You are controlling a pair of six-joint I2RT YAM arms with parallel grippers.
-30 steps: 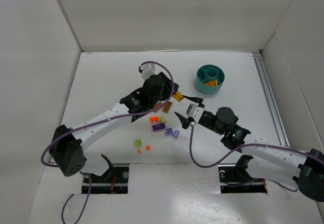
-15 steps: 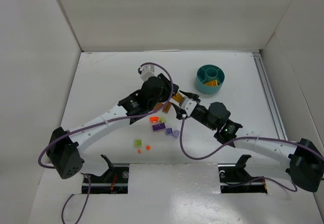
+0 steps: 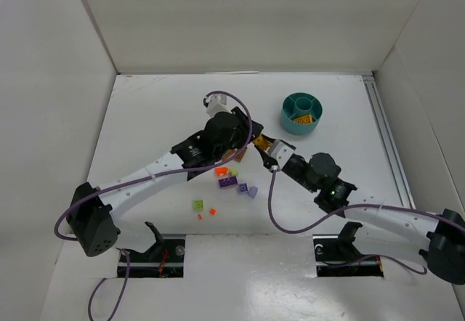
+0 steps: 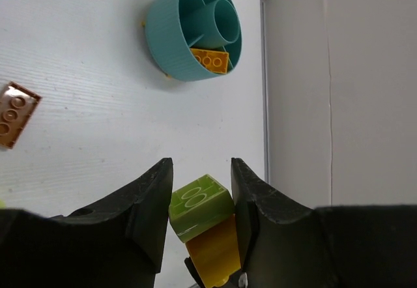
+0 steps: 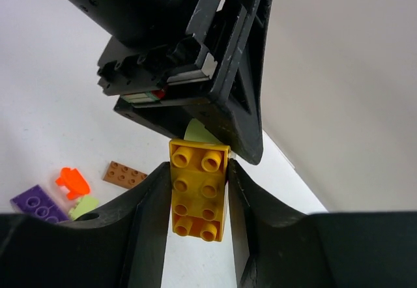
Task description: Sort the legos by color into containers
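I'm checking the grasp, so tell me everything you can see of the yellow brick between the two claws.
The yellow brick looks like glossy yellow-orange plastic, with eight round studs in two rows of four that face the right wrist camera. The right claw is shut on its two long sides. Its far end sits against a light green brick, which the left claw grips. Whether the two bricks are locked together cannot be told.
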